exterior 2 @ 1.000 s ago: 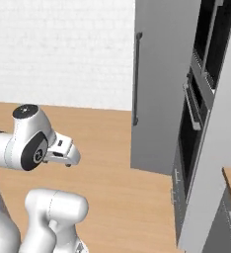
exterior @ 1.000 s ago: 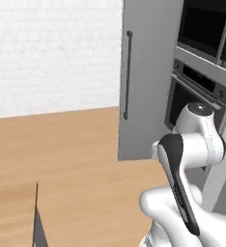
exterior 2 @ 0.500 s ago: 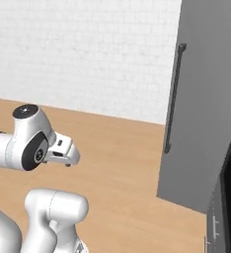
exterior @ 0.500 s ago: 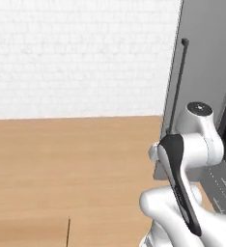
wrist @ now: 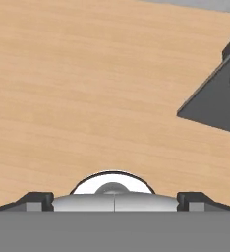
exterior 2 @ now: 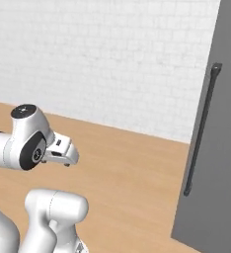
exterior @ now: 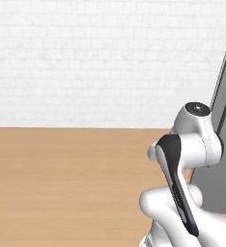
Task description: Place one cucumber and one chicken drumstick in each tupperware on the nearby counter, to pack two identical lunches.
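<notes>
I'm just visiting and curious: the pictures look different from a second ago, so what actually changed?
The base turned, so the whole view swung: the tall grey cabinet with its long dark handle slid toward the right edge, the ovens left the picture, and the white brick wall and wooden floor now dominate. The arm kept its folded pose, and the end effector stayed open and empty.
</notes>
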